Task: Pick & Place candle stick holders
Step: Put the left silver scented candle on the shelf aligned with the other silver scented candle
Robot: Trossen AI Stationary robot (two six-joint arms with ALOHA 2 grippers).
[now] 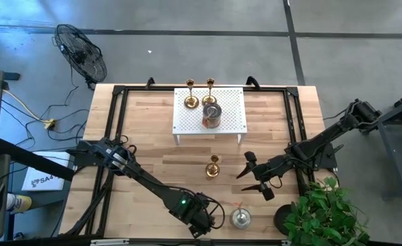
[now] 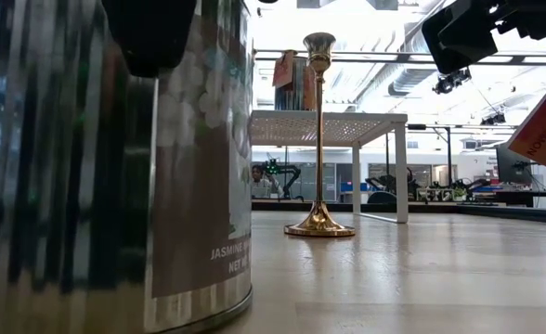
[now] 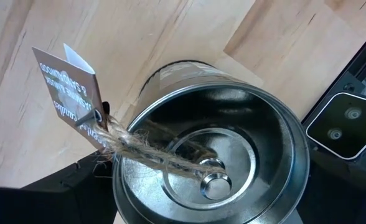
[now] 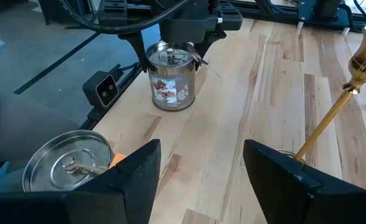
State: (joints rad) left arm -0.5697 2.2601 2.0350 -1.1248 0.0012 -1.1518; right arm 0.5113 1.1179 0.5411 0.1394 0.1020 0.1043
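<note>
Silvery tin holder [image 4: 170, 81] stands upright at the table's near edge, left gripper [image 4: 170, 38] spread around it; right gripper [image 4: 198, 171], fingers apart, empty beside upright brass candlestick [image 1: 213, 166]

Three gold holders [image 1: 213, 166], three silvery holders [image 1: 240, 218]

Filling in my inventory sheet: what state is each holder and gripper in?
Table gold holder: upright.
Rear-left gold holder: upright.
Rear-right gold holder: upright.
Rear tin: upright.
Front tin: upright, lidded.
Third tin, under left gripper: upright, lidded.
Right gripper: open, empty.
</note>
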